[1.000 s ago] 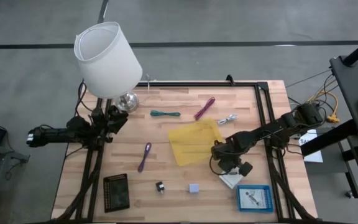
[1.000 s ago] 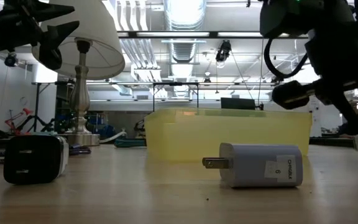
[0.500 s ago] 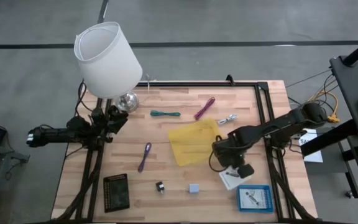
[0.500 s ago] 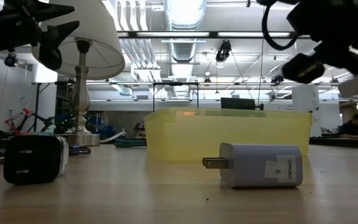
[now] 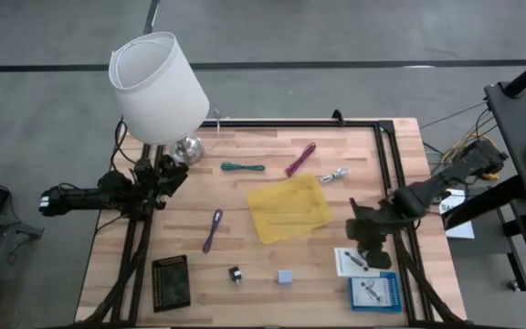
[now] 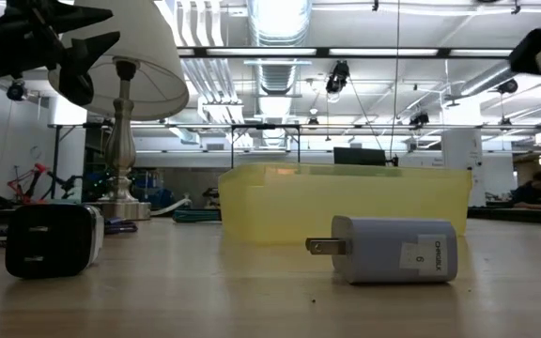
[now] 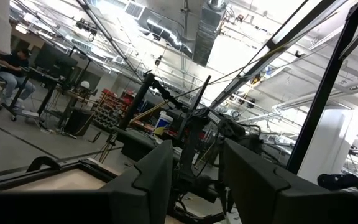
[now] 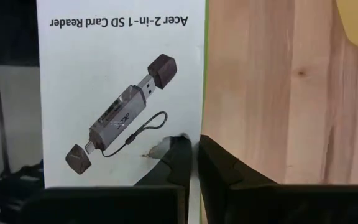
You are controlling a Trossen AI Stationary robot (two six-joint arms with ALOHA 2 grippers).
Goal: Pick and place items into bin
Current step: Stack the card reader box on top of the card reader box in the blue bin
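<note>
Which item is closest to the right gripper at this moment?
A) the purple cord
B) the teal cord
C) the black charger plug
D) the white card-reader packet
D: in the high view the right gripper holds the white card-reader packet, and the right wrist view shows that packet filling the picture beyond its shut fingers, far from the cords and plug.

The dark right gripper [image 5: 370,239] is raised by the table's right edge, fingers closed; the dark left gripper [image 5: 173,174] waits at the left edge, fingers apart
</note>
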